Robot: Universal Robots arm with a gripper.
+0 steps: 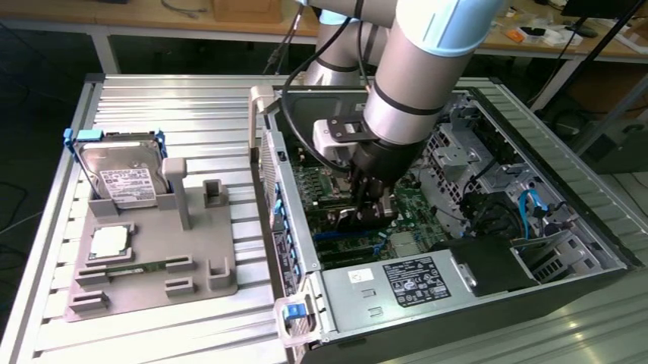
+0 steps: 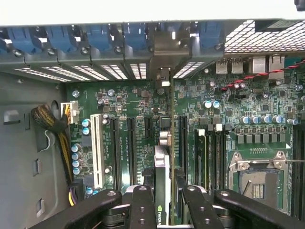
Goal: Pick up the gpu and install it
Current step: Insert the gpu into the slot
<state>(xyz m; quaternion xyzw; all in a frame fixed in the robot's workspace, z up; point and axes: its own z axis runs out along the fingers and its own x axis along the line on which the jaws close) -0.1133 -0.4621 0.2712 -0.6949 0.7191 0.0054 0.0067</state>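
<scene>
- Arm [image 1: 426, 68] reaches steeply down into the open pc case [image 1: 486, 315], with the gripper [image 1: 366, 216] low over the motherboard [image 2: 138, 95].
- Fingers [image 2: 143, 205] pinch the gpu [image 2: 162, 176] edge-on between them. It lines up with a slot, but I can't tell if it's seated.
- Well apart from the gripper, outside the case: grey tray [image 1: 152, 250] with hard drive [image 1: 127, 178], on a slotted aluminium table [image 1: 193, 106].
- Wooden benches [image 1: 152, 19] sit behind the arm.

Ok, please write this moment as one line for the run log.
claw: shut on gpu | where: inside computer case, above motherboard slots | gpu: edge-on to wrist view | seated: cannot tell
</scene>
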